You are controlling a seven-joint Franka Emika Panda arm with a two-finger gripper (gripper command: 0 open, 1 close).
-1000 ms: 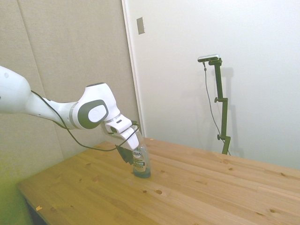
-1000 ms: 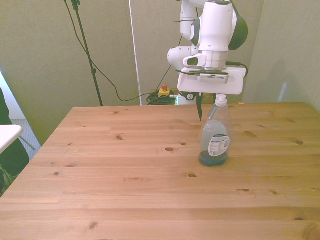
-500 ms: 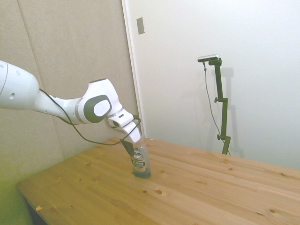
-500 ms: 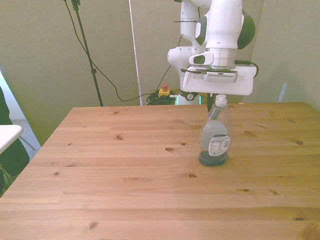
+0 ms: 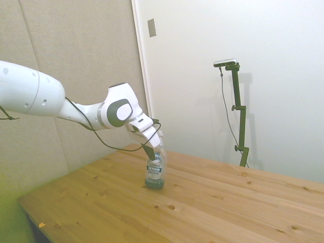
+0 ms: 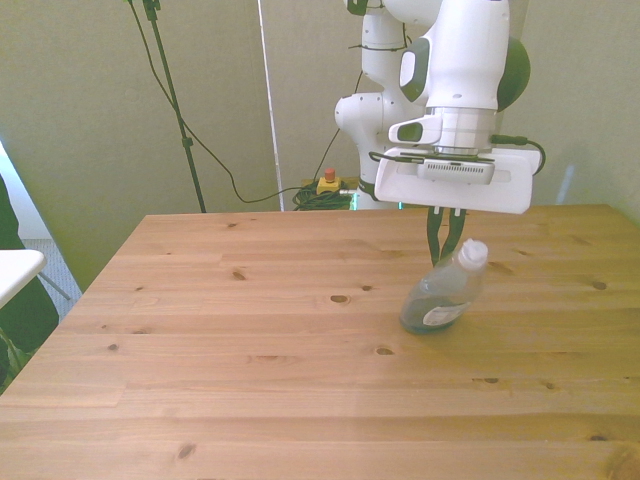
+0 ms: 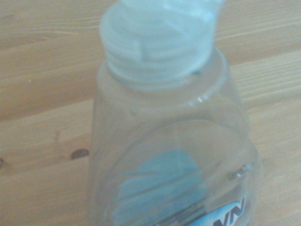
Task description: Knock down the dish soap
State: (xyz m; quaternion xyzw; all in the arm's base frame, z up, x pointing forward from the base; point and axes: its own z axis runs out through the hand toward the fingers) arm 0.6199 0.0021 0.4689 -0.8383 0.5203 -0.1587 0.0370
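Dish soap (image 6: 441, 298) tipping on the wooden table (image 6: 250, 380), gripper (image 6: 443, 232) at its neck.

The clear bottle leans with its white cap (image 6: 470, 254) toward the front view's right, base edge on the boards and a little blue-green liquid pooled at the bottom; up close the wrist view shows the ribbed cap (image 7: 157, 42) and the blue label through the plastic. Just behind the neck, the dark fingers (image 6: 434, 235) hang close together with a narrow gap, touching the bottle near its shoulder and gripping nothing. In the side view it stands tilted (image 5: 154, 169) under the gripper (image 5: 150, 152).
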